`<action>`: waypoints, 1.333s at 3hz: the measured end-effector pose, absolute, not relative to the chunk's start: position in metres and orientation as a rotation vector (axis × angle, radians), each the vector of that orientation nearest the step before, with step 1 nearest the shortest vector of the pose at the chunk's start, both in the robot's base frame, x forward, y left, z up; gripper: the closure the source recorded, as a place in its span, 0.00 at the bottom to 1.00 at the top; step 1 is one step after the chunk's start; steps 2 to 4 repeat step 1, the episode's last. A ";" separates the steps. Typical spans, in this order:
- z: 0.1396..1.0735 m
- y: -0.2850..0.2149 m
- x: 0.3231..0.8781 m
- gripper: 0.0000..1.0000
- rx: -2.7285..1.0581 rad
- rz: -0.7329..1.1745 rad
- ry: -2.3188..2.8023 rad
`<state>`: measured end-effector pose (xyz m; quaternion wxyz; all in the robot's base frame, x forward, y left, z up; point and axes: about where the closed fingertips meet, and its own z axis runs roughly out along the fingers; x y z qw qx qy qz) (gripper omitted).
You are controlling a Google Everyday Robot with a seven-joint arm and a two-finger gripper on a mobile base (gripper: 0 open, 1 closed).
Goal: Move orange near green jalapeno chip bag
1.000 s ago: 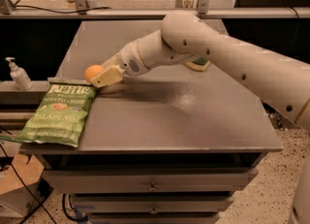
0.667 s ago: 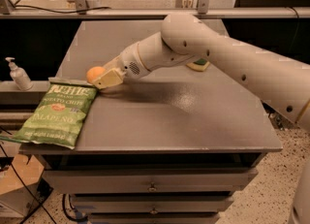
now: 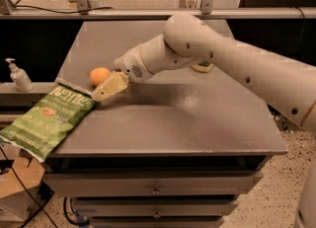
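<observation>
The orange (image 3: 99, 76) rests on the grey tabletop (image 3: 187, 118) at its left side, just behind the top edge of the green jalapeno chip bag (image 3: 49, 118). The bag lies flat at the front left corner and hangs partly over the table's edge. My gripper (image 3: 109, 88) is low over the table, right beside the orange on its right and front, with its tip close to the bag's top right corner. The orange shows all but its lower right edge, which the gripper covers. My arm reaches in from the right.
A green and yellow sponge (image 3: 203, 66) lies behind my arm at mid-table. A soap dispenser bottle (image 3: 19, 75) stands on a ledge left of the table. A cardboard box (image 3: 17, 175) sits on the floor at the lower left. Drawers (image 3: 155, 185) run below the tabletop.
My gripper has shifted slightly toward the table's front, a little away from the orange. The orange stays about where it was, but the bag has shifted further left and toward the front.
</observation>
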<state>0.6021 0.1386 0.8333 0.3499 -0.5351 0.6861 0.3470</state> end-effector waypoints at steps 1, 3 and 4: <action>0.833 0.139 0.602 0.00 -1.386 0.899 1.777; 0.833 0.139 0.602 0.00 -1.386 0.899 1.777; 0.833 0.139 0.602 0.00 -1.386 0.899 1.777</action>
